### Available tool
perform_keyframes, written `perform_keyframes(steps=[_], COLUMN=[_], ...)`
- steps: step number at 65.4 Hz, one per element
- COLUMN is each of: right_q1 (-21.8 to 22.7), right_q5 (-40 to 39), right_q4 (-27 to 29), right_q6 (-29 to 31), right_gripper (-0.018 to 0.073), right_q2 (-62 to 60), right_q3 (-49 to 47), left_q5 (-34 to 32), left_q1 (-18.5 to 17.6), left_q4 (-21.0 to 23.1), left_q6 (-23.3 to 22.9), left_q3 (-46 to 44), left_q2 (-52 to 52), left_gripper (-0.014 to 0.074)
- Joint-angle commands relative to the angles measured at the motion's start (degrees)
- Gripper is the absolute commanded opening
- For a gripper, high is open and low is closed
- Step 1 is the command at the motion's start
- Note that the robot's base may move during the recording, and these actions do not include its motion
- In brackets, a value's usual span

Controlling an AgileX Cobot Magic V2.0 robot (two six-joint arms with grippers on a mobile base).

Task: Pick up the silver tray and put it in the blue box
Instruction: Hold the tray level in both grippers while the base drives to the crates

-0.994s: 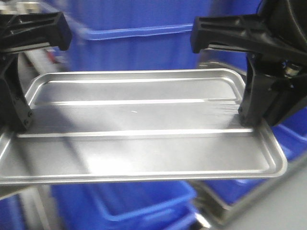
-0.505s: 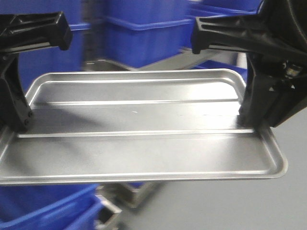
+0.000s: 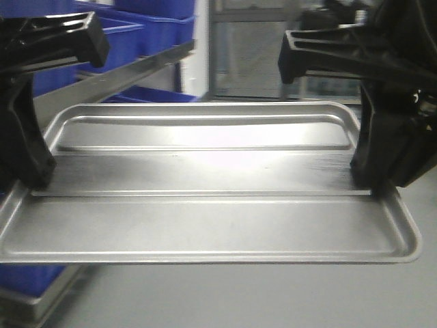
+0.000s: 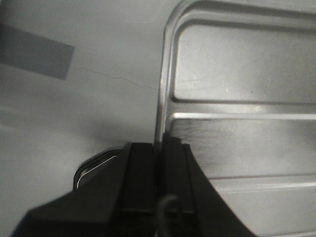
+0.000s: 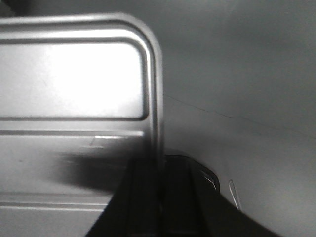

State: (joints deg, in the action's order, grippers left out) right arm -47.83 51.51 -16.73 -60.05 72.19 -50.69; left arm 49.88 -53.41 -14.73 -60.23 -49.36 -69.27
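The silver tray (image 3: 205,219) hangs level in the air across the front view, its two long ribs running left to right. My left gripper (image 3: 31,181) is shut on its left rim and my right gripper (image 3: 369,184) is shut on its right rim. In the left wrist view the left gripper (image 4: 160,148) pinches the rim of the tray (image 4: 237,64) over grey floor. In the right wrist view the right gripper (image 5: 159,165) clamps the rim of the tray (image 5: 69,79). Blue boxes (image 3: 147,31) stand on a rack at the upper left, and another blue box (image 3: 27,277) shows at the lower left.
A metal rack rail (image 3: 116,75) slants along the left under the blue boxes. A grey cabinet or doorway (image 3: 252,55) stands behind the tray. Grey floor (image 3: 273,294) lies below the tray, with a darker patch (image 4: 34,52) in the left wrist view.
The background has swept leftward: the blue boxes that filled the view behind and below the tray now sit only at the left. Both grippers keep the same hold on the tray.
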Motion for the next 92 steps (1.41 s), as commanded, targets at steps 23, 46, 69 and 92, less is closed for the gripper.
perform_keyframes(steps=[23, 46, 69, 92], right_q1=[0.42, 0.42, 0.42, 0.42], right_q5=[8.73, 10.13, 10.60, 10.66], right_q4=[-4.07, -4.07, -4.07, -4.07], right_q6=[-0.35, -0.35, -0.35, -0.35], right_gripper=[0.0049, 0.0049, 0.0049, 0.0049], right_q2=[-1.69, -1.69, -1.69, -1.69], right_q3=[-1.09, -1.09, -1.09, -1.09], left_q5=[3.22, 3.22, 3.22, 3.22], left_q1=[-0.04, -0.04, -0.04, -0.04], left_q4=[-3.17, -3.17, -3.17, -3.17], left_q6=[-0.59, -0.59, -0.59, -0.59], left_q3=[-1.07, -1.07, -1.07, -1.07], left_q2=[1.12, 1.12, 1.12, 1.12], left_gripper=[-0.0104, -0.0104, -0.0104, -0.0104])
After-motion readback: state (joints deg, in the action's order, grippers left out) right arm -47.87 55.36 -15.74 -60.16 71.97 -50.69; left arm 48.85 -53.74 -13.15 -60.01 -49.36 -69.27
